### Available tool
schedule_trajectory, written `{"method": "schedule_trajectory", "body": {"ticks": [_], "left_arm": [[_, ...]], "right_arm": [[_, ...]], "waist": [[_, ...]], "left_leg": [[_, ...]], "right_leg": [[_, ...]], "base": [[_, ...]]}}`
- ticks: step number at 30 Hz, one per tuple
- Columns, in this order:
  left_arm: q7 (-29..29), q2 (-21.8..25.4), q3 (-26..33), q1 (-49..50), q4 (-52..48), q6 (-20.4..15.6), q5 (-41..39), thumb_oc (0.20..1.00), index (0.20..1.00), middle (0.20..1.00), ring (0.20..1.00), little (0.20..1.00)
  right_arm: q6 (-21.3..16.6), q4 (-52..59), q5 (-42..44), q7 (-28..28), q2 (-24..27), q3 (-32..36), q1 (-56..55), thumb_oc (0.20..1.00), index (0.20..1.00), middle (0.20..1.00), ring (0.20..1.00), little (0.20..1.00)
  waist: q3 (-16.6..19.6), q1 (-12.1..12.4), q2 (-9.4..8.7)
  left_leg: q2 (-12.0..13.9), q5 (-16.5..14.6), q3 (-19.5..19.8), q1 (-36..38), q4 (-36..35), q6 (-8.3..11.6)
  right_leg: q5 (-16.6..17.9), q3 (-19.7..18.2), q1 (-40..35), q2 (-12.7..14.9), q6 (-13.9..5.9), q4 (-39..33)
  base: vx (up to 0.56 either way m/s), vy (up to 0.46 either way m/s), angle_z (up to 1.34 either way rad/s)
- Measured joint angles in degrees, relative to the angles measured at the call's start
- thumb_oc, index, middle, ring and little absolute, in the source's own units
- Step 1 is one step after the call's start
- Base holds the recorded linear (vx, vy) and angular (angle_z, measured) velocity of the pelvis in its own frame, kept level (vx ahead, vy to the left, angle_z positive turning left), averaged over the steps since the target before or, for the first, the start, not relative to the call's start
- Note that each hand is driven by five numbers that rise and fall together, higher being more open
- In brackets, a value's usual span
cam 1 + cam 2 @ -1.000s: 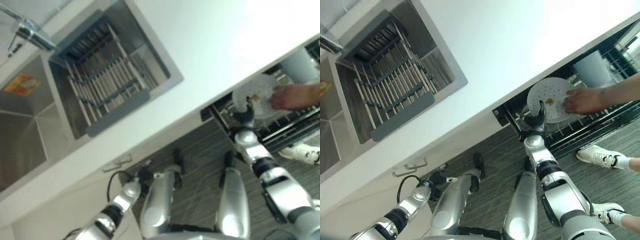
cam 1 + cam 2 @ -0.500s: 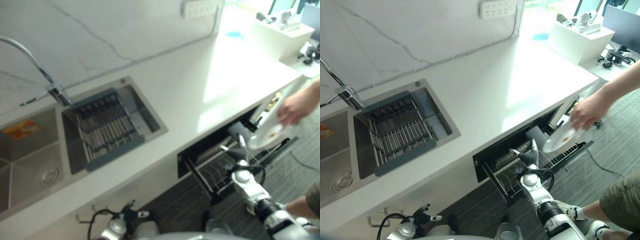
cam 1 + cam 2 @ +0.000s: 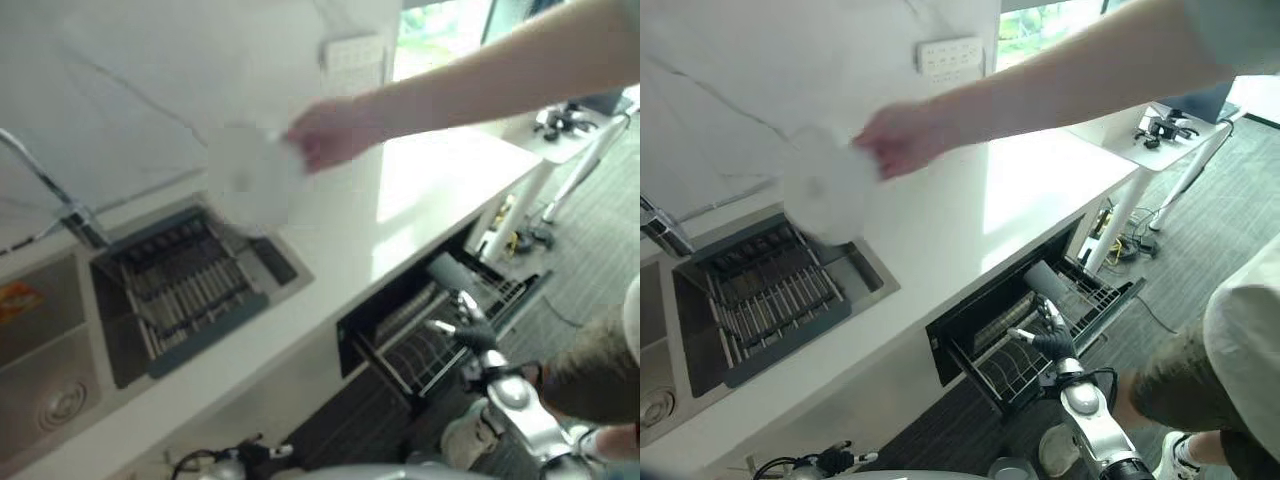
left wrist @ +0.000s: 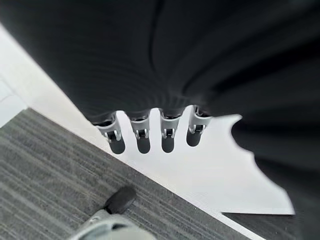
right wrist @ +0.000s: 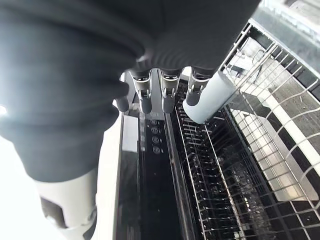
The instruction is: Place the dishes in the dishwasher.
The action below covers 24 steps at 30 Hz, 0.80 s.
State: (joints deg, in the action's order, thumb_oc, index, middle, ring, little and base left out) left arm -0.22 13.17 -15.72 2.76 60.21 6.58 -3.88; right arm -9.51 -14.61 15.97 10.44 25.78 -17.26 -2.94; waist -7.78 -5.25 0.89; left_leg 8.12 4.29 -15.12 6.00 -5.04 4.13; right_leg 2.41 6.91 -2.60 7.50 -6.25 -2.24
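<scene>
My right hand (image 3: 1052, 343) hung with relaxed fingers, holding nothing, over the dishwasher's (image 3: 970, 325) pulled-out rack (image 5: 235, 165). My left hand (image 4: 150, 137) was also open and empty, low in front of the cabinet. A person's hand (image 3: 902, 138) held the plate (image 3: 825, 195) above the worktop (image 3: 970, 215), near the sink (image 3: 760, 290).

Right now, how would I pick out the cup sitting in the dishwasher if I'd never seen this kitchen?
Find the white counter; under its front edge the dishwasher rack is pulled out. The cup lies tilted in the wire rack just beyond the right hand, a plain pale grey cylinder among dark wires.
</scene>
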Motion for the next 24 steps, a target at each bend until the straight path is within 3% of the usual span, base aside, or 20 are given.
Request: {"method": "schedule_trajectory", "body": {"ticks": [7, 19, 24], "left_arm": [[0.2, -0.5, 0.1, 1.5, -1.8, -0.1, -1.9, 1.0, 1.0, 1.0, 1.0, 1.0], [-0.6, -0.8, 3.3, 3.6, -1.0, 0.1, -5.0, 1.0, 1.0, 1.0, 1.0, 1.0], [-1.2, -0.9, 3.3, 3.5, -1.0, 0.3, -5.0, 1.0, 1.0, 1.0, 1.0, 1.0]], "right_arm": [[-2.3, 4.2, 1.1, -1.3, 1.4, 0.0, 0.2, 1.0, 1.0, 1.0, 1.0, 1.0], [-2.9, 5.8, 2.1, -0.9, 1.8, 0.0, 0.3, 1.0, 1.0, 1.0, 1.0, 1.0], [-10.4, 15.8, -0.3, 3.2, 3.3, 2.4, 0.3, 1.0, 1.0, 1.0, 1.0, 1.0]], "waist": [[-0.4, 0.9, 1.31], [-0.9, 1.6, 1.17], [-1.2, 1.4, 1.39]], "left_leg": [[-0.1, -0.1, 0.8, 0.0, 0.0, 0.11], [-0.1, -0.2, 2.1, 0.0, -0.4, 0.24], [-0.1, -0.2, 2.0, 0.1, -0.4, 0.25]], "right_leg": [[1.8, 1.0, -2.1, -0.1, -0.82, -2.8], [1.1, 2.5, -3.0, 0.0, -0.91, -3.1], [1.1, 2.6, -3.0, 0.0, -0.93, -3.1]], "base": [[-0.01, 0.002, 0.06], [0.01, -0.01, 0.06], [0.0, 0.0, 0.0]]}}
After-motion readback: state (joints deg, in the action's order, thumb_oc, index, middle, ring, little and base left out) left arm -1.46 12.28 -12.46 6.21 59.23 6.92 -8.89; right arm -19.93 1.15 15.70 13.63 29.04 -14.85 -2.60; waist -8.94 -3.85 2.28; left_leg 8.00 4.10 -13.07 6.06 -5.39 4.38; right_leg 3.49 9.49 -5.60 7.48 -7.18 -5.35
